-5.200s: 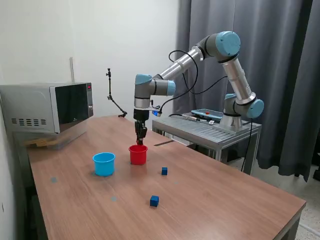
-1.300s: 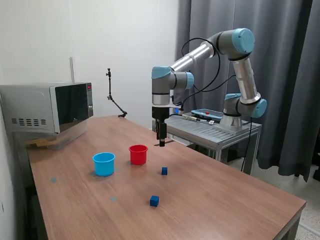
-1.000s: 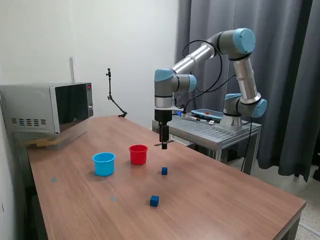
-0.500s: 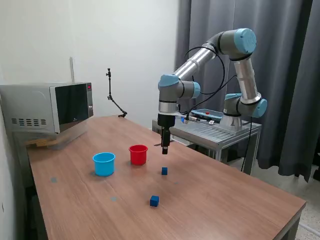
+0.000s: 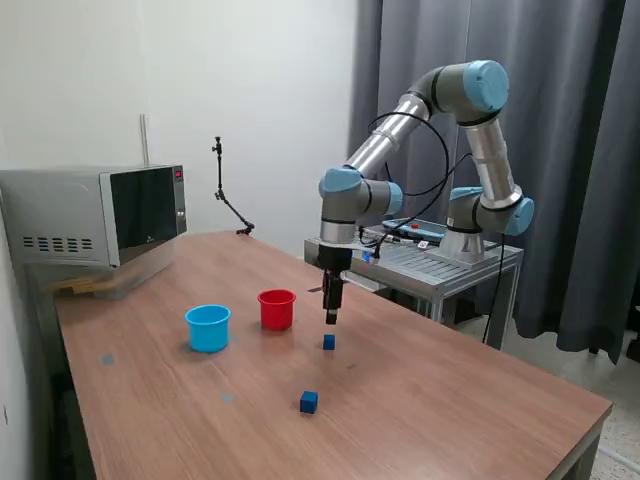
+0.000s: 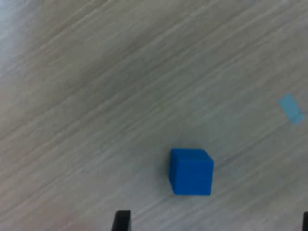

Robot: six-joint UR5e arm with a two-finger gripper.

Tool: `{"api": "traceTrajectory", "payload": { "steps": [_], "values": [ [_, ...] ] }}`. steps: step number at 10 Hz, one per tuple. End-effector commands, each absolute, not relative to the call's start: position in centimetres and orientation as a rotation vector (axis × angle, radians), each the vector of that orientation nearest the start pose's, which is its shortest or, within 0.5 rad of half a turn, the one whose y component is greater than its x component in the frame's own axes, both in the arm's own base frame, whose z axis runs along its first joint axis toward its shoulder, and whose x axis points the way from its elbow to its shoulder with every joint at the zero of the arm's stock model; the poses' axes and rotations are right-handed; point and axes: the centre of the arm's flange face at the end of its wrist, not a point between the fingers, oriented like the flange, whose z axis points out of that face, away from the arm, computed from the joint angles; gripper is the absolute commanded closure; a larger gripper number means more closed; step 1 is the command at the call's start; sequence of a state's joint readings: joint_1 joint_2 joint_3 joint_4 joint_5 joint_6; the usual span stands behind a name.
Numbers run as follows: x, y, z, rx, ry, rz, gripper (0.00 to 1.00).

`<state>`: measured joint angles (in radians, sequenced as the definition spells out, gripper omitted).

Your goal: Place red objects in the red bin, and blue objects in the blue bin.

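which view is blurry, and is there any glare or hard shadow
Wrist view: soft and out of focus, wood grain smeared, blue cube with fuzzy edges, only a faint shadow beside it. Exterior view: sharp and evenly lit, soft shadows under the cups, mild reflection on the microwave door, no strong glare.

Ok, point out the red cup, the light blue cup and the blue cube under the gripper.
red cup (image 5: 277, 312), exterior view, front wall.
light blue cup (image 5: 208, 333), exterior view, front wall.
blue cube (image 5: 328, 342), exterior view, front face; also (image 6: 191, 171), wrist view, its centre.
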<state>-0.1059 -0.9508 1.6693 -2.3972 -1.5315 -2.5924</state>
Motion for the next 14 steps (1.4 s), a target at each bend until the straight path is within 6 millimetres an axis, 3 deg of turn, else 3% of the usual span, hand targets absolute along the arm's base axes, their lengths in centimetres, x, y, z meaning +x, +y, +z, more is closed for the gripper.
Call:
{"api": "traceTrajectory", "payload": {
  "steps": [1, 3, 6, 9, 14],
  "values": [
    [-65.9, -6.8, 14.2, -1.441, 2.91, 0.035, 0.0],
    [-65.9, -6.9, 13.0, -1.438, 2.897, 0.05, 0.0],
    [-66.3, -7.6, 12.8, -1.458, 2.892, 0.057, 0.0],
    [-66.5, -8.2, 10.9, -1.481, 2.857, 0.036, 0.0],
    [-66.7, -8.0, 10.7, -1.479, 2.849, 0.055, 0.0]
  ]
}}
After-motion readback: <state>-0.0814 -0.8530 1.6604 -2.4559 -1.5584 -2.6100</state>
